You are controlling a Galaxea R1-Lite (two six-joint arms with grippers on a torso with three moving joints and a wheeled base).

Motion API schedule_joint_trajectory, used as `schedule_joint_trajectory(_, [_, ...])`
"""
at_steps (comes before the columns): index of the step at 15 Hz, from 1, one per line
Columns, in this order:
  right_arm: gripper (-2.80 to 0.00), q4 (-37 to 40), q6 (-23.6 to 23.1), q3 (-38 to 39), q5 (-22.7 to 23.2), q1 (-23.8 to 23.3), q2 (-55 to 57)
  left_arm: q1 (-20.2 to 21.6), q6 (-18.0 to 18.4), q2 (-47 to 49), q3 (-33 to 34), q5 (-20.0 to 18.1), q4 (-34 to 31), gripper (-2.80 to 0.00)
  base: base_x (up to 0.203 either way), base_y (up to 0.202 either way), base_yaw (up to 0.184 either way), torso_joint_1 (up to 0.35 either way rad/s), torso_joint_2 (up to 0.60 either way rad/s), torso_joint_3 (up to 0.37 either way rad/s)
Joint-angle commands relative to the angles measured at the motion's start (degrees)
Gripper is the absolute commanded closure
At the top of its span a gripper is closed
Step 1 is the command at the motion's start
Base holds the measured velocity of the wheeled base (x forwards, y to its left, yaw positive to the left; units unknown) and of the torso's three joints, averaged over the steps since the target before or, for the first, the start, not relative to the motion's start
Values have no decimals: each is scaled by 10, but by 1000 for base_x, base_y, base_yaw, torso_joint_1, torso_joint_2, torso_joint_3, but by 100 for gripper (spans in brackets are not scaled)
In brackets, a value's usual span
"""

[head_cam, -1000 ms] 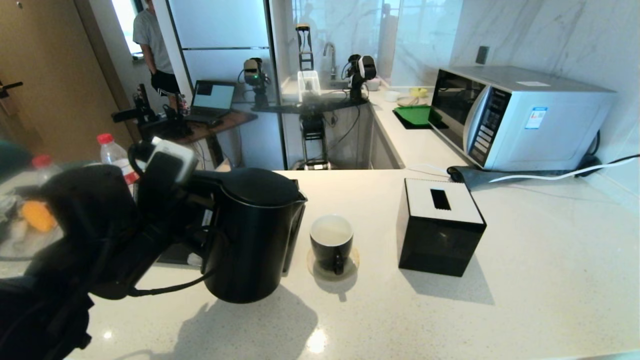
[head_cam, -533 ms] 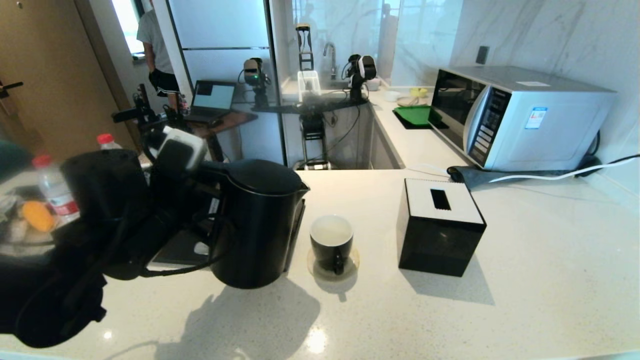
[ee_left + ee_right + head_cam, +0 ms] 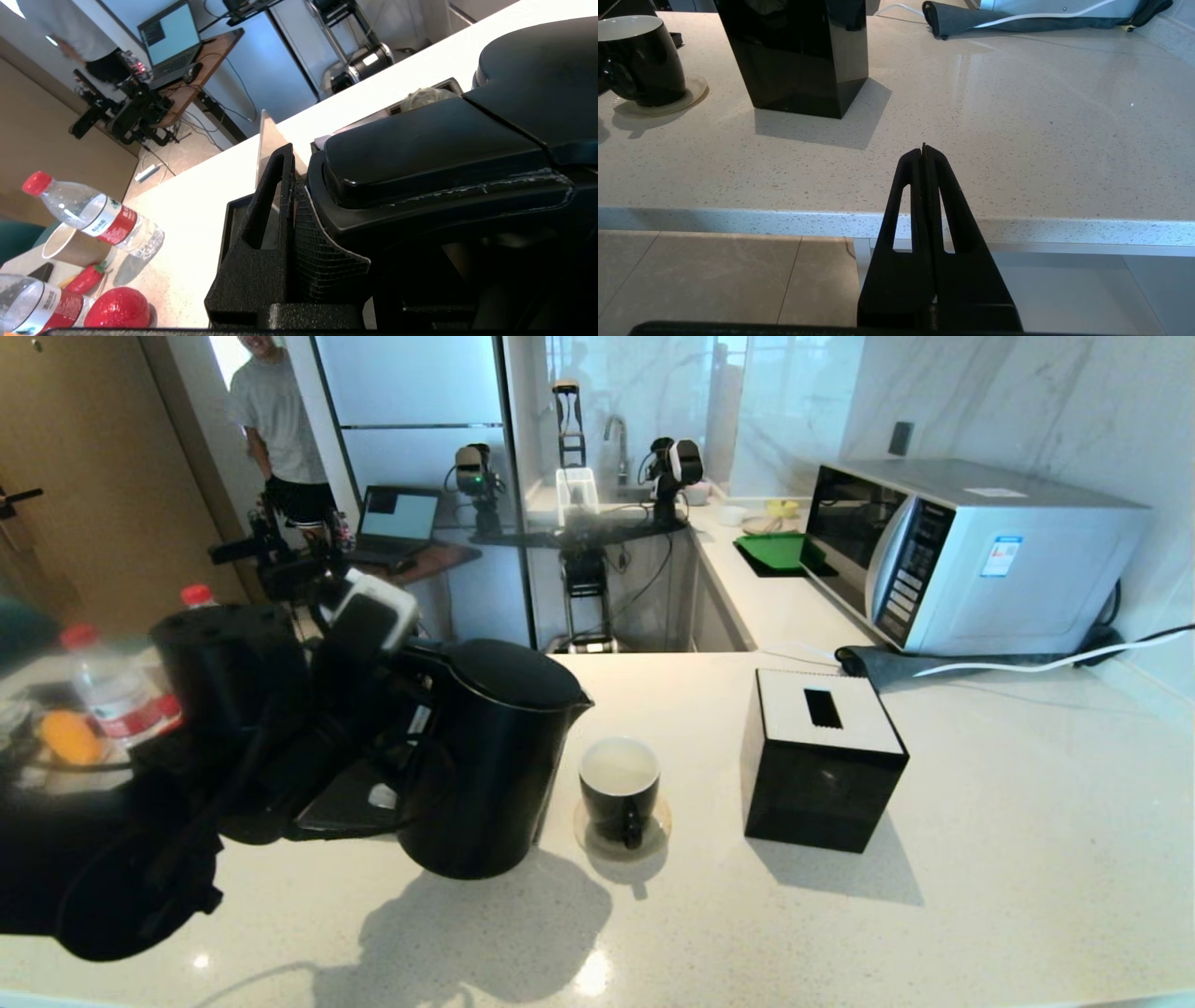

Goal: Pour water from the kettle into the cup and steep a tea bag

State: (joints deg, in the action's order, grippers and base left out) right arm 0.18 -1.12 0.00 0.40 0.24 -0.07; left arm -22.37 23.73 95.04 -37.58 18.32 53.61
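Note:
My left gripper (image 3: 397, 705) is shut on the loop handle of the matte black kettle (image 3: 495, 765). The kettle hangs at the counter's left, leaning a little, its spout (image 3: 581, 702) close above and left of the cup. In the left wrist view one finger (image 3: 275, 186) presses the handle (image 3: 434, 154); the other finger is hidden. The small black cup (image 3: 618, 789) stands on a round coaster (image 3: 658, 831) with no water in its white inside. No tea bag shows. My right gripper (image 3: 924, 151) is shut and empty, parked at the counter's front edge.
A black tissue box (image 3: 822, 761) stands right of the cup, a microwave (image 3: 971, 555) and a grey cloth (image 3: 887, 665) behind it. A black tray (image 3: 345, 807) lies behind the kettle. Red-capped bottles (image 3: 93, 217), a paper cup (image 3: 70, 242) and red items (image 3: 117, 308) crowd the far left.
My left arm has carried the kettle a little to the right, bringing its spout closer to the cup. The cup and the right arm have not moved.

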Motion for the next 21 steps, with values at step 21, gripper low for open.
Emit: schedule_joint_trajectory(21, [0, 0, 0, 0, 0, 0, 1, -12, 92, 1, -65, 13, -94, 0, 0, 0, 0, 0, 0, 0])
